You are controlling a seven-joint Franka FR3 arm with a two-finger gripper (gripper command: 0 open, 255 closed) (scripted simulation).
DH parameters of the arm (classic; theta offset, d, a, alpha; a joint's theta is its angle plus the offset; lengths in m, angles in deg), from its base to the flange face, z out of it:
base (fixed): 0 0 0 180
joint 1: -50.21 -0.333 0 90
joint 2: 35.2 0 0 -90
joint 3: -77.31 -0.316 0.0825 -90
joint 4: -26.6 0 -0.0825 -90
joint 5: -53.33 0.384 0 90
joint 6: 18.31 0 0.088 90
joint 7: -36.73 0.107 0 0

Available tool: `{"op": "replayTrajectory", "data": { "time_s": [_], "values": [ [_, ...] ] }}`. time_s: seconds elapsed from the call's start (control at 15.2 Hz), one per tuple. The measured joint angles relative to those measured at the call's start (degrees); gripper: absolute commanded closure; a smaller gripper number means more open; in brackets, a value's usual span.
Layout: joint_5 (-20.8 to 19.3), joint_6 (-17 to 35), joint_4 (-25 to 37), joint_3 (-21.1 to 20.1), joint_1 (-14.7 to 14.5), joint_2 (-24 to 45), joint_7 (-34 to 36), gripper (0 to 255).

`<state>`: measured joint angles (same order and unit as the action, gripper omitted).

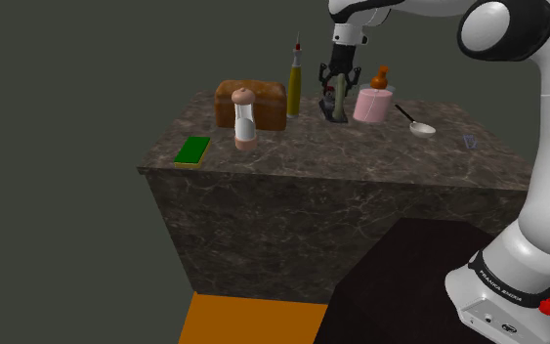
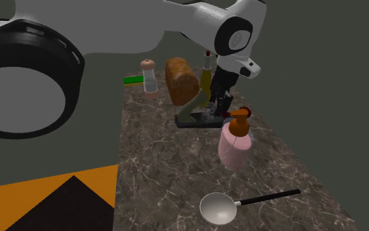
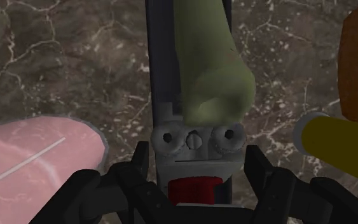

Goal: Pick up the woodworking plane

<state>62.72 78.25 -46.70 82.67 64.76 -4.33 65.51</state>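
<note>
Wrist view: end effector (image 3: 196, 156) is open around the front of the woodworking plane (image 3: 204, 83), its black fingers set wide and clear on either side of the dark grey body. The plane, green-handled, is resting sole-down on the marbled bench (image 1: 360, 156), toward the far edge in the shoulder view. A pink dispenser (image 2: 234, 143) with an orange pump is standing just beside it, with a yellow-green bottle (image 1: 294, 83) and brown loaf (image 1: 263, 103) sitting near. Ladle (image 2: 219, 208), mill (image 1: 245, 119) and green sponge (image 1: 193, 150) are lying well apart.
</note>
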Motion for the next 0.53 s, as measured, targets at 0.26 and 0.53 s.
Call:
{"op": "replayTrajectory", "data": {
  "time_s": [0.26, 0.53],
  "values": [
    [-0.08, -2.93, 2.58, 0.05, 0.20, -0.36, 0.21, 255],
    [-0.09, -5.86, 5.98, 0.02, 0.32, 0.08, 0.62, 255]
  ]
}}
